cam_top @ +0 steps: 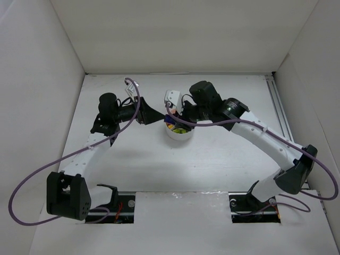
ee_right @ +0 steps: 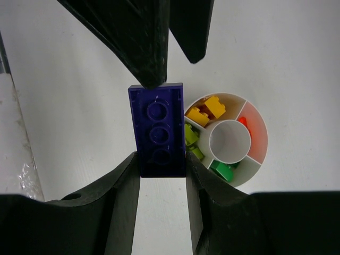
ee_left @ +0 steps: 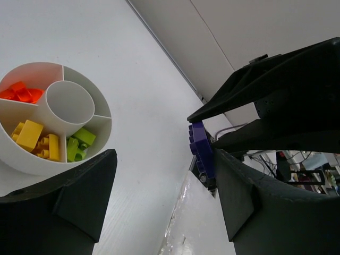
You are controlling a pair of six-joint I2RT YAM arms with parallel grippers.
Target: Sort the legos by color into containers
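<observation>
Okay, right gripper [ee_right: 162, 162] is clamped on the lower end of a purple brick [ee_right: 157, 130], held off the table beside the white dish [ee_left: 26, 159]. Left gripper [ee_left: 164, 159] has its fingers apart. In the right wrist view one left fingertip [ee_right: 151, 79] meets the brick's top end, the other stands clear to the right. The dish sits mid-table, just near of both grippers. Its wedges hold orange bricks [ee_left: 21, 93], yellow bricks [ee_left: 34, 139], lime bricks [ee_left: 79, 143] and a green brick [ee_right: 223, 170]. The centre cup [ee_left: 69, 103] shows bare white.
</observation>
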